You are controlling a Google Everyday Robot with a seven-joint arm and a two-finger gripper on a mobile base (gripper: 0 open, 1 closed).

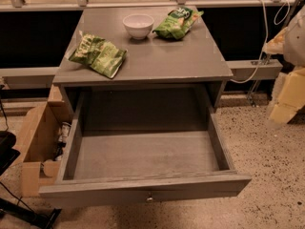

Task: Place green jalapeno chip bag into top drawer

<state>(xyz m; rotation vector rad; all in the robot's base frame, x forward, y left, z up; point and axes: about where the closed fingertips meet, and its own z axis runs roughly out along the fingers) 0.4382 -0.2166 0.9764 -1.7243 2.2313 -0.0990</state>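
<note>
As the top drawer (pixel 143 181) stands pulled out of the grey cabinet (pixel 162 61), I look down into its plain grey inside, which lies below and in front of the white bowl (pixel 138 25). A small round metal knob (pixel 149 198) sits at the middle of the drawer front. The bowl stands upright near the back edge of the cabinet top.

The green jalapeno chip bag (pixel 98 55), crumpled and light yellow-green, lies on the cabinet top to the left of the bowl and nearer the front. It is apart from the bowl and outside the drawer. A deeper-green bag (pixel 177 22) with a white logo lies just to the right of the bowl.

The gripper (pixel 286 101) appears as a pale blocky shape far to the right of the bowl and lower, off the cabinet and well apart from both bags. I cannot tell whether it is released or clenched.

A white cable (pixel 263 37) hangs to the right of the bowl, beyond the cabinet. A cardboard box (pixel 35 137) stands on the speckled floor (pixel 267 175), left of and below the bowl.
</note>
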